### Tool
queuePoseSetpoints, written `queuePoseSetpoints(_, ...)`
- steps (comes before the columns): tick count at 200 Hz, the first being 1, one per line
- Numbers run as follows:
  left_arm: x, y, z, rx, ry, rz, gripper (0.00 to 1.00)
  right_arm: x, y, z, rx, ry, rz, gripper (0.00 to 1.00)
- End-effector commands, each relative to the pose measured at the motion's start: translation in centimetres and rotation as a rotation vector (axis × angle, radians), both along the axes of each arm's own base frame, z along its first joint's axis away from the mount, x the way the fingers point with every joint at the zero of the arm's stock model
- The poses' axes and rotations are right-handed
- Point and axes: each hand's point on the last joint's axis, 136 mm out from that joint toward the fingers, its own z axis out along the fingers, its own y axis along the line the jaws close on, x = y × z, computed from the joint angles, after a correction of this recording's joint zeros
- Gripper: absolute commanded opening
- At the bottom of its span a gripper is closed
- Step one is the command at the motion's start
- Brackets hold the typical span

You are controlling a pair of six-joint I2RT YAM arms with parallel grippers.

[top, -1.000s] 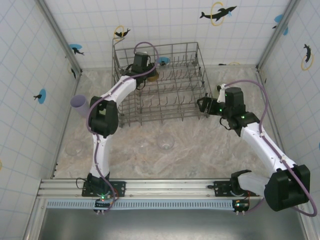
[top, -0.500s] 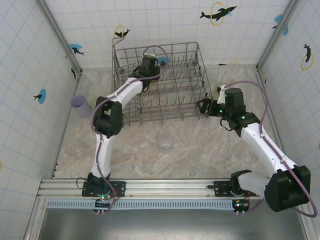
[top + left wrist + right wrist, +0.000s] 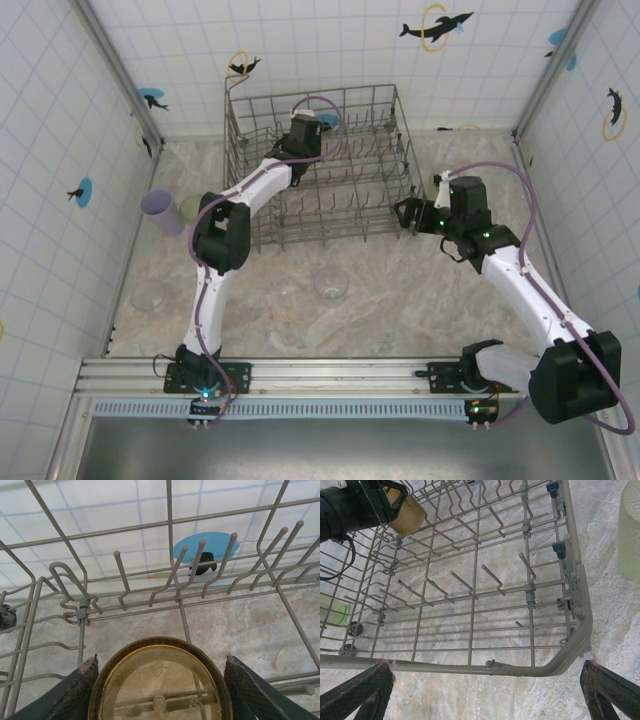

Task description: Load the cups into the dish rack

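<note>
One amber cup (image 3: 160, 685) in left tool (image 3: 162, 690)

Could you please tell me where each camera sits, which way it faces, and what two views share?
Top: above and behind both arms, looking down on them and the rack.
Left wrist: inside the rack, facing the far wall; left claw grips an amber cup.
Right wrist: at the rack's near right corner, facing across it; open right claw shows.
Both wrist views share the cup and rack.
</note>
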Motion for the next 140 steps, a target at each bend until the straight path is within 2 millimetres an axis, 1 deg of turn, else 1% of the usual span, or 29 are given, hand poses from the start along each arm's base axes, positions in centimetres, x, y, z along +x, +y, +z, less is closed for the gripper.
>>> queuePoseSetpoints(1, -0.1, -0.5, -2.3, 0.017, 0.031, -0.007, 0.09, -0.8, 0.2, -0.5, 0.004, 0.006, 0.013, 0.99)
queuePoseSetpoints(10, -0.1, 0.0, -2.1, 0.039, 0.025, 0.011, 0.03, -0.8, 0.2, -0.5, 0.003, 0.006, 0.012, 0.99)
queuePoseSetpoints(17, -0.1, 0.3, -2.0, 0.057, 0.022, 0.018, 0.0, -0.9, 0.2, -0.6, 0.004, 0.008, 0.012, 0.99)
queuePoseSetpoints(37, -0.1, 1.1, -1.7, 0.099, 0.012, 0.036, 0.0, -1.0, 0.3, -0.6, 0.004, 0.007, 0.015, 0.99)
queuePoseSetpoints(46, -0.1, 1.1, -1.5, 0.102, 0.007, 0.042, 0.0, -1.0, 0.3, -0.7, 0.004, 0.008, 0.014, 0.99)
queuePoseSetpoints(59, -0.2, 1.2, -1.6, 0.11, 0.011, 0.04, 0.0, -0.9, 0.4, -0.7, 0.004, 0.009, 0.016, 0.99)
queuePoseSetpoints(91, -0.3, 1.6, -2.9, 0.128, 0.029, 0.056, 0.0, -0.9, 0.6, -0.8, 0.006, 0.013, 0.021, 0.99)
queuePoseSetpoints(98, -0.4, 1.6, -3.2, 0.129, 0.035, 0.057, 0.09, -1.0, 0.6, -0.8, 0.006, 0.013, 0.022, 0.99)
queuePoseSetpoints(108, -0.4, 1.5, -3.7, 0.125, 0.044, 0.05, 0.26, -1.0, 0.6, -0.8, 0.006, 0.012, 0.023, 0.99)
queuePoseSetpoints(122, -0.5, 1.2, -4.2, 0.111, 0.055, 0.043, 0.37, -1.0, 0.6, -0.8, 0.003, 0.014, 0.02, 0.99)
queuePoseSetpoints(132, -0.5, 1.3, -4.2, 0.088, 0.06, 0.061, 0.54, -1.0, 0.6, -0.7, 0.004, 0.013, 0.02, 0.99)
queuePoseSetpoints(140, -0.6, 1.2, -3.8, 0.058, 0.061, 0.072, 0.63, -1.1, 0.6, -0.8, 0.003, 0.014, 0.023, 0.99)
